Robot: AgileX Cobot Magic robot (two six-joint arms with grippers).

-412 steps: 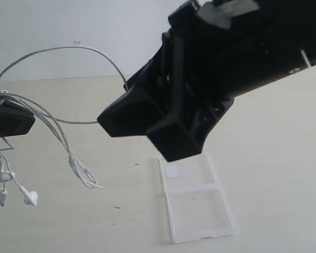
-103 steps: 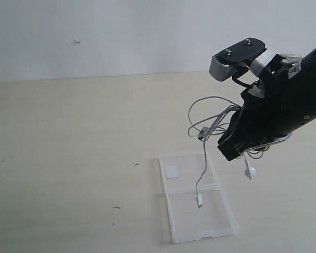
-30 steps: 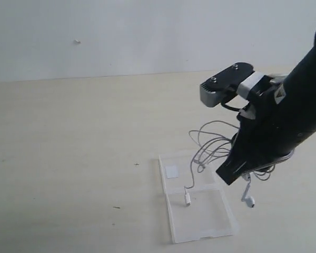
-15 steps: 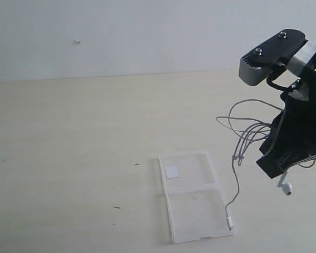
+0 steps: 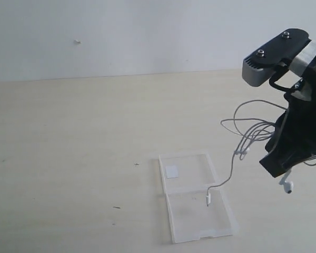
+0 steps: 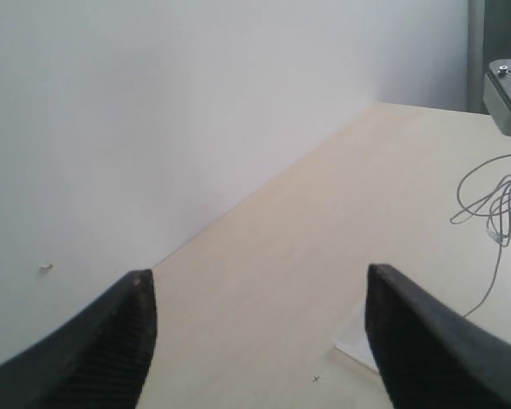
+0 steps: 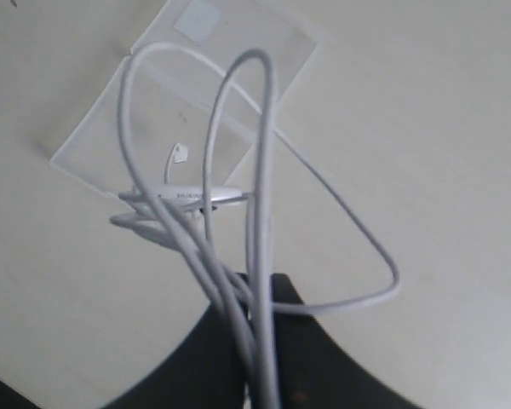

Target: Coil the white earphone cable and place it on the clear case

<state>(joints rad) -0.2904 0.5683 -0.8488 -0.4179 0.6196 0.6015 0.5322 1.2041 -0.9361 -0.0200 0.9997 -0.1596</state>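
Note:
The white earphone cable (image 5: 248, 133) hangs in loose loops from my right gripper (image 5: 276, 162), which is shut on the bundle above the table's right side. Its plug (image 5: 207, 199) dangles over the near half of the clear case (image 5: 185, 168), and one earbud (image 5: 288, 185) hangs under the gripper. In the right wrist view the cable loops (image 7: 260, 128) run out from between the shut fingers of the right gripper (image 7: 257, 294), with the plug (image 7: 179, 153), the inline piece (image 7: 196, 198) and the clear case (image 7: 102, 149) below. My left gripper (image 6: 260, 341) is open, empty and high up.
The clear case lies open and flat, its far half bearing a white sticker (image 5: 172, 171). A pale wall (image 5: 121, 37) stands behind the table. The left wrist view catches a corner of the case (image 6: 358, 345) and the right arm's hanging cable (image 6: 494, 204).
Within the last second the right arm swung right and up with the cable. Since half a second ago the plug has swung left, from the case's near right corner to over its near half.

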